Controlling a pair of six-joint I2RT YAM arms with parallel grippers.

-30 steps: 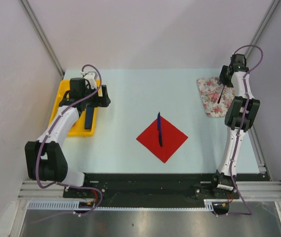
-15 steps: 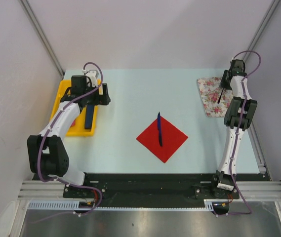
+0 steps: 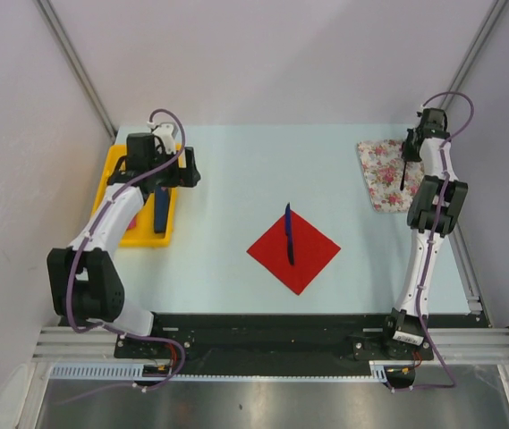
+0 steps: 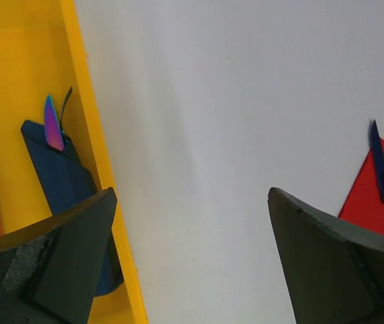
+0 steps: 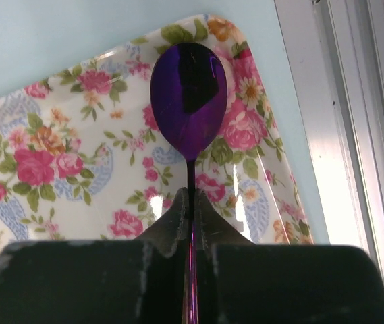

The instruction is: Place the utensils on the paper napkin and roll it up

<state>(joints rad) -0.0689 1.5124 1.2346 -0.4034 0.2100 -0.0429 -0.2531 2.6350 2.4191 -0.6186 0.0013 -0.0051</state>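
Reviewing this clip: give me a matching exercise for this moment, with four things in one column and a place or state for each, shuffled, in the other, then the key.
Things:
1. spoon
2. knife
3. left gripper
4. right gripper

Places or states:
A. jaws wide open, over the rim of the yellow tray
B. lies on the red napkin
C. jaws shut on a thin handle
D. purple bowl, seen against the flowered tray

Pairs: 1-D, 2-B, 3-A, 4-C.
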